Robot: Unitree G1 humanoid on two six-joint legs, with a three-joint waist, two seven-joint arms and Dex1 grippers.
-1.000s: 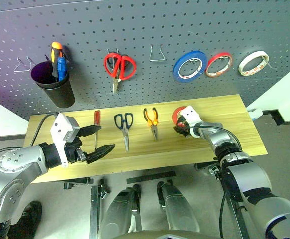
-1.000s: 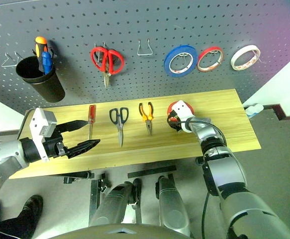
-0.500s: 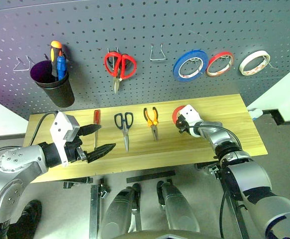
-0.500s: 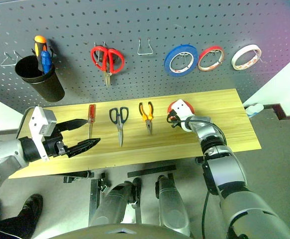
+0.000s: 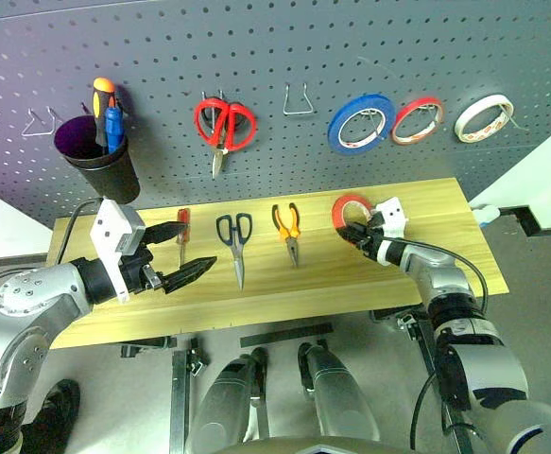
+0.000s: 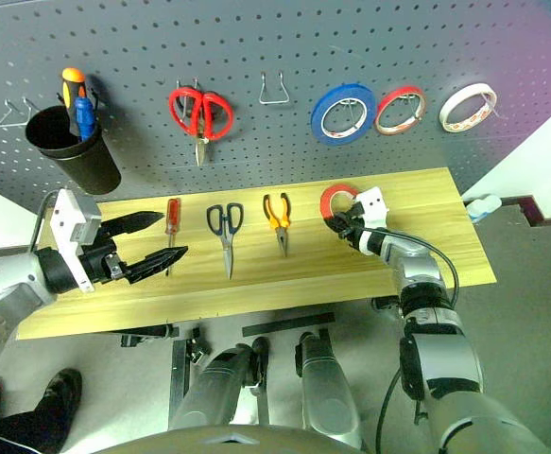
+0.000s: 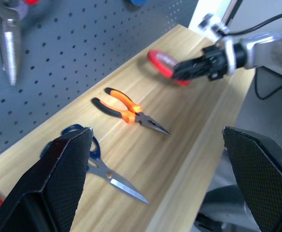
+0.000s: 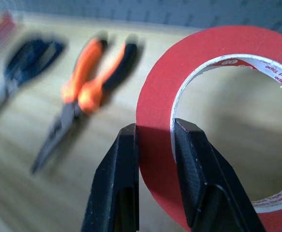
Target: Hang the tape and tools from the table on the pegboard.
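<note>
Not far in yet: R gripper (image 8: 155, 145) has jaws clamped on tape (image 5: 351, 210), tipped up off table (image 5: 426, 203) at right; pliers (image 5: 288, 227), scissors (image 5: 234, 236), screwdriver (image 5: 182, 230) lie flat, more tools on pegboard (image 5: 284, 47); L gripper (image 5: 185, 251) hovers wide open, empty.

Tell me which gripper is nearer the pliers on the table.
Right. The right gripper, shut on the red tape, is just beside the pliers. The left gripper, open, hovers farther off, beyond the scissors and screwdriver.
</note>
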